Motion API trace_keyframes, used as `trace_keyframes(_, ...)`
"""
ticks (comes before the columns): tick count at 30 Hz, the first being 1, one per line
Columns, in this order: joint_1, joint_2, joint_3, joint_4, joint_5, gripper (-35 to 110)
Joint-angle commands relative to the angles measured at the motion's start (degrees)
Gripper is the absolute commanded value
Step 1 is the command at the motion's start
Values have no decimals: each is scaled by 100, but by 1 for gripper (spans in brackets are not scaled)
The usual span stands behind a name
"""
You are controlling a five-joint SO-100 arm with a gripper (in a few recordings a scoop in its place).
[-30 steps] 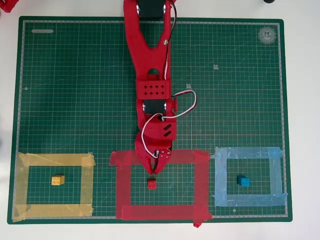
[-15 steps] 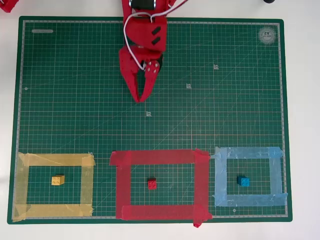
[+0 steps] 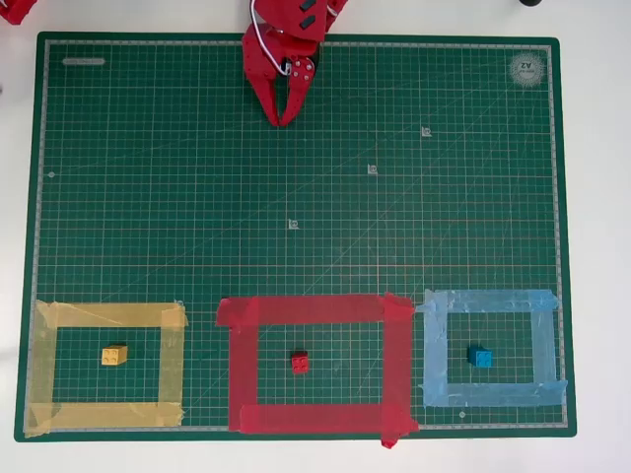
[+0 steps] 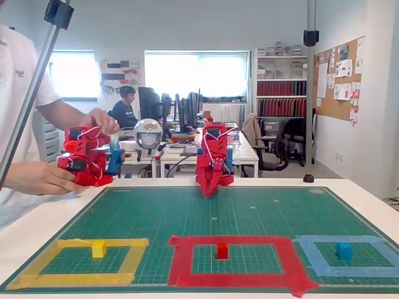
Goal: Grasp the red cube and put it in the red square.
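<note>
While the tool (image 3: 283,118) hangs nearly closed and empty, the red cube (image 3: 300,363) sits studs-up, edges square with the red square (image 3: 306,309).

A yellow cube (image 3: 114,355) sits inside yellow tape (image 3: 106,315), a blue cube (image 3: 480,358) inside light blue tape (image 3: 490,301).

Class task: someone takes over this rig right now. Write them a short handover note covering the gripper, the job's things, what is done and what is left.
Gripper: at the far edge of the mat, holding nothing, fingertips close together.
Red cube: lies inside the red square, near its middle, free of the gripper.
Done: the cube is in place.
Left: nothing for the red cube, as far as the overhead view shows.
</note>
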Motion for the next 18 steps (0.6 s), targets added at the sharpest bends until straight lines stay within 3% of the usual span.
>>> trace_keyframes(1,35,712,105,1046,-193,-1)
trace_keyframes(4,53,1257,105,1749,-193,-1)
trace_keyframes(18,79,1318,114,1767,-141,-1)
